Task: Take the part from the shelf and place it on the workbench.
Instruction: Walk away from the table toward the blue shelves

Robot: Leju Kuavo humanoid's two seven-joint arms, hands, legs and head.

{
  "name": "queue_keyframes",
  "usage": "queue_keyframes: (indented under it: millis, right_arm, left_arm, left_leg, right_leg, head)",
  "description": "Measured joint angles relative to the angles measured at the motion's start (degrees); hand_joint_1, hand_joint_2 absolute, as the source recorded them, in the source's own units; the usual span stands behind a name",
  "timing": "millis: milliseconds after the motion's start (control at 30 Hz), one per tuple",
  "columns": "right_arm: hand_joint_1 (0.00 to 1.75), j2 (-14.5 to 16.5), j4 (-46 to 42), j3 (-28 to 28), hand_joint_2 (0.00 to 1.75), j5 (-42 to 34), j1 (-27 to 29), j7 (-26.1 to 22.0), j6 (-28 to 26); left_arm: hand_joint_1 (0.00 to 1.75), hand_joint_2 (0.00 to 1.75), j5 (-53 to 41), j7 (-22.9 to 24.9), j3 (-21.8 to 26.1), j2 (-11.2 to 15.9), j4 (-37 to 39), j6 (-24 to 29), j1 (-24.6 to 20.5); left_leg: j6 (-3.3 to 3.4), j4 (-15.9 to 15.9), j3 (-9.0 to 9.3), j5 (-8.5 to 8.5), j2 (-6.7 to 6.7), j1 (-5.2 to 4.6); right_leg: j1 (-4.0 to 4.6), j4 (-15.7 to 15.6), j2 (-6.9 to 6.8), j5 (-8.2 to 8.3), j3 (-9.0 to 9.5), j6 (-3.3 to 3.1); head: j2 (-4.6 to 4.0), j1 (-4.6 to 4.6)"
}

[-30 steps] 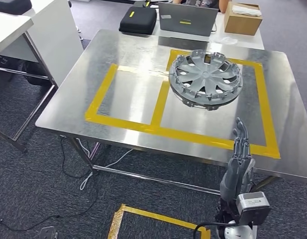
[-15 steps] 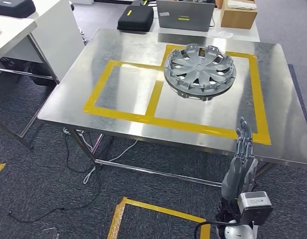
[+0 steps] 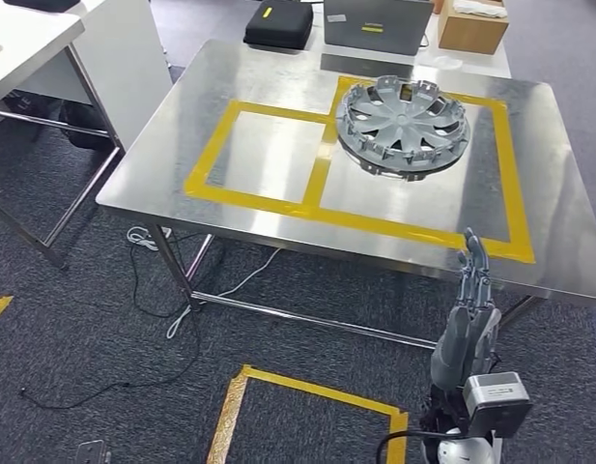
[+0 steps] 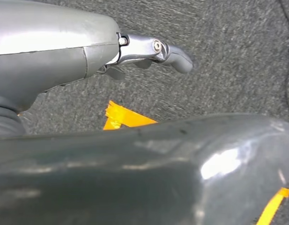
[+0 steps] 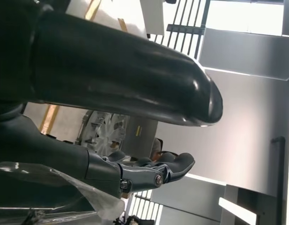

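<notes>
The part, a grey hubcap (image 3: 403,124), lies flat on the steel workbench (image 3: 280,164), inside the right one of two yellow-taped rectangles. My right hand (image 3: 469,309) is raised in front of the bench's near edge, well short of the hubcap, with its fingers stretched out and nothing in them. The right wrist view looks past the right hand (image 5: 100,93) to the hubcap (image 5: 102,131) on the bench top. My left hand (image 4: 111,154) hangs over the grey carpet, its fingers (image 4: 171,51) extended and holding nothing.
Behind the bench stand a black case (image 3: 278,21), a laptop (image 3: 377,24) and a cardboard box (image 3: 473,26). A white desk (image 3: 75,58) is at the left. Cables (image 3: 156,290) trail on the carpet under the bench. Yellow tape (image 3: 309,396) marks the floor near me.
The whole picture has shifted, so the camera has moved; the hubcap stays in its rectangle. My right hand keeps the same raised, outstretched pose.
</notes>
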Motion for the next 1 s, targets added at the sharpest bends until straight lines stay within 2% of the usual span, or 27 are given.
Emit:
queue_keyframes:
  millis: [33,67,133,167,200,267,300,333,400,433,467,500,533,600,633,667,733,767,800,833,867,933,967,1000]
  right_arm:
    - [0.0,0.0,0.0,-0.01,0.0,0.0,0.0,0.0,0.0]
    - [0.0,0.0,-0.01,-0.01,0.0,0.0,-0.01,0.0,0.0]
    - [0.0,0.0,-0.11,0.01,0.0,0.0,-0.05,-0.01,0.0]
    - [0.0,0.0,-0.17,0.02,0.0,-0.01,-0.07,-0.02,0.0]
    - [0.0,0.0,-0.23,0.02,0.0,-0.01,-0.08,-0.02,0.0]
    - [0.0,0.01,-0.25,0.03,0.0,-0.02,-0.1,-0.01,0.0]
    - [0.0,0.01,-0.25,0.04,0.0,-0.02,-0.12,-0.01,0.0]
    - [0.0,0.02,-0.25,0.07,0.0,-0.02,-0.15,0.01,0.01]
    - [0.0,0.02,-0.25,0.09,0.0,-0.03,-0.16,0.02,0.02]
    - [0.0,0.02,-0.25,0.08,0.0,-0.03,-0.16,0.02,0.02]
    - [0.0,0.02,-0.25,0.08,0.0,-0.04,-0.16,0.02,0.02]
    - [0.0,0.02,-0.25,0.07,0.0,-0.04,-0.16,0.02,0.02]
    - [0.0,0.02,-0.25,0.08,0.0,-0.04,-0.16,0.03,0.02]
    - [0.0,0.02,-0.26,0.09,0.0,-0.04,-0.16,0.03,0.02]
    - [0.0,0.02,-0.26,0.09,0.0,-0.05,-0.16,0.04,0.02]
    - [0.0,0.02,-0.27,0.09,0.0,-0.07,-0.17,0.04,0.02]
    - [0.0,0.02,-0.27,0.09,0.0,-0.08,-0.17,0.05,0.03]
    - [0.0,0.02,-0.28,0.09,0.0,-0.09,-0.18,0.05,0.02]
    - [0.0,0.01,-0.28,0.08,0.0,-0.09,-0.18,0.05,0.02]
    - [0.0,0.01,-0.29,0.08,0.0,-0.1,-0.18,0.05,0.0]
    - [0.0,0.0,-0.3,0.06,0.0,-0.11,-0.17,0.06,-0.01]
    - [0.0,0.0,-0.29,0.02,0.0,-0.14,-0.16,0.08,-0.02]
    - [0.0,0.0,-0.28,-0.01,0.0,-0.15,-0.16,0.09,-0.02]
    - [0.0,0.0,-0.28,-0.02,0.0,-0.16,-0.16,0.1,-0.02]
  left_arm:
    - [0.0,0.0,0.0,0.01,0.01,0.0,0.0,0.0,0.0]
    - [0.0,0.0,0.0,0.01,0.01,-0.02,0.0,0.0,-0.01]
    - [0.0,0.0,0.0,0.01,0.05,-0.06,0.0,0.0,-0.02]
    - [0.0,0.0,-0.01,0.01,0.08,-0.08,0.0,-0.01,-0.03]
    - [0.0,0.0,-0.02,0.0,0.1,-0.09,0.0,-0.02,-0.03]
    - [0.0,0.0,-0.06,0.0,0.17,-0.02,0.0,-0.04,-0.02]
    - [0.0,0.0,-0.07,0.0,0.23,0.03,0.0,-0.03,-0.01]
    - [0.0,0.0,-0.08,0.0,0.3,0.07,0.0,-0.03,0.02]
    - [0.0,0.0,-0.07,0.0,0.42,0.13,0.0,-0.02,0.03]
    - [0.0,0.0,-0.08,0.0,0.45,0.15,0.0,-0.02,0.03]
    - [0.0,0.0,-0.08,0.0,0.48,0.19,0.0,-0.02,0.03]
    - [0.0,0.0,-0.08,0.0,0.51,0.22,0.0,-0.02,0.03]
    - [0.0,0.0,-0.09,0.0,0.54,0.27,0.0,-0.02,0.03]
    - [0.0,0.0,-0.09,-0.01,0.6,0.35,0.0,-0.03,-0.01]
    - [0.0,0.0,-0.09,-0.02,0.61,0.37,0.0,-0.03,-0.03]
    - [0.0,0.0,-0.09,-0.03,0.62,0.37,0.0,-0.03,-0.03]
    - [0.0,0.0,-0.08,-0.05,0.63,0.37,0.0,-0.03,-0.01]
    - [0.0,0.0,-0.08,-0.06,0.64,0.31,0.0,-0.03,0.0]
    - [0.0,0.0,-0.08,-0.07,0.66,0.26,0.0,-0.03,-0.04]
    - [0.0,0.0,-0.07,-0.07,0.67,0.22,0.0,-0.03,-0.09]
    - [0.0,0.0,-0.07,-0.07,0.68,0.19,0.0,-0.03,-0.13]
    - [0.0,0.0,-0.08,-0.07,0.7,0.22,0.0,-0.02,-0.15]
    - [0.0,0.0,-0.08,-0.07,0.72,0.22,0.0,-0.02,-0.13]
    - [0.0,0.0,-0.08,-0.07,0.73,0.21,0.0,-0.02,-0.12]
  left_leg:
    - [-0.01,0.03,-0.49,0.4,-0.02,-0.16]
    - [-0.07,0.06,-0.89,0.79,-0.05,-0.28]
    - [-0.44,0.08,-1.47,1.57,-0.11,-0.52]
    - [-0.73,0.06,-1.64,1.98,-0.12,-0.51]
    - [-1.06,0.01,-1.78,2.39,-0.11,-0.48]
    - [-1.7,0.07,-1.99,2.71,-0.13,-0.37]
    - [-2.03,0.82,-2.34,1.72,-0.14,-0.33]
    - [-2.38,2.46,-2.92,-0.11,-0.15,-0.25]
    - [-3.07,9.55,-5.02,-5.76,-0.13,0.11]
    - [-3.35,13.4,-5.92,-7.82,-0.13,0.28]
    - [-3.57,16.12,-6.21,-8.85,-0.12,0.42]
    - [-3.71,16.55,-5.49,-8.57,-0.12,0.56]
    - [-3.79,14.43,-3.61,-7.34,-0.11,0.7]
    - [-3.78,6.38,1.78,-4.9,-0.13,0.85]
    - [-3.55,3.02,3.74,-4.3,-0.16,0.8]
    - [-3.27,1.07,4.73,-4.15,-0.2,0.71]
    - [-2.5,0.41,4.52,-3.97,-0.27,0.49]
    - [-2.04,0.3,4.25,-3.64,-0.19,0.54]
    - [-1.5,0.17,3.94,-3.26,-0.11,0.59]
    - [-0.93,0.01,3.54,-2.79,-0.03,0.67]
    - [-0.47,-0.07,3.03,-2.3,0.05,0.71]
    - [-0.06,0.01,1.74,-1.34,0.11,0.54]
    - [-0.02,0.04,1.09,-0.87,0.14,0.44]
    - [-0.03,0.06,0.5,-0.42,0.16,0.36]
  right_leg:
    - [0.04,-2.65,0.01,1.55,2.12,-0.27]
    - [0.15,-6.97,0.04,3.25,5.15,-0.7]
    - [0.43,-15.48,0.08,4.8,10.74,-1.41]
    - [0.58,-17.83,0.12,4.89,12.07,-1.57]
    - [0.69,-18.71,0.13,4.85,12.32,-1.61]
    - [0.61,-18.95,0.04,5.65,11.48,-1.97]
    - [0.47,-19.03,-0.07,6.1,11.08,-2.34]
    - [0.32,-19.14,-0.22,6.57,10.8,-2.69]
    - [0.26,-18.92,-0.44,7.45,9.9,-3.08]
    - [0.28,-18.68,-0.51,7.86,9.3,-3.09]
    - [0.27,-18.36,-0.55,8.24,8.53,-3.04]
    - [0.25,-17.98,-0.57,8.52,7.75,-2.95]
    - [0.2,-17.56,-0.59,8.7,7.08,-2.83]
    - [0.2,-16.67,-0.61,8.91,5.99,-2.53]
    - [0.25,-16.29,-0.63,9.05,5.55,-2.29]
    - [0.32,-16.03,-0.62,9.25,5.2,-1.99]
    - [0.32,-15.87,-0.6,9.83,4.75,-1.26]
    - [0.26,-15.76,-0.54,9.78,4.57,-0.93]
    - [0.21,-15.24,-0.44,9.06,4.11,-0.63]
    - [0.17,-13.68,-0.29,7.48,3.35,-0.37]
    - [0.11,-10.88,-0.14,5.21,2.18,-0.15]
    - [0.01,-2.89,0.01,0.62,-0.58,0.17]
    - [-0.02,0.03,0.01,-0.48,-1.28,0.26]
    - [-0.03,0.89,0.01,-0.44,-0.94,0.25]
  head:
    - [0.0,0.01]
    - [0.0,0.02]
    - [0.0,-0.03]
    - [0.0,0.02]
    - [0.0,0.07]
    - [0.0,0.21]
    - [0.0,0.14]
    - [0.0,0.05]
    - [0.0,-0.12]
    - [0.0,-0.15]
    - [0.0,-0.15]
    - [0.0,-0.15]
    - [0.0,-0.16]
    - [0.0,-0.15]
    - [0.0,-0.13]
    - [0.0,-0.12]
    - [0.0,-0.09]
    - [0.0,-0.11]
    - [0.0,-0.06]
    - [0.0,0.05]
    - [0.0,0.16]
    - [0.0,0.33]
    - [0.0,0.33]
    - [0.0,0.33]
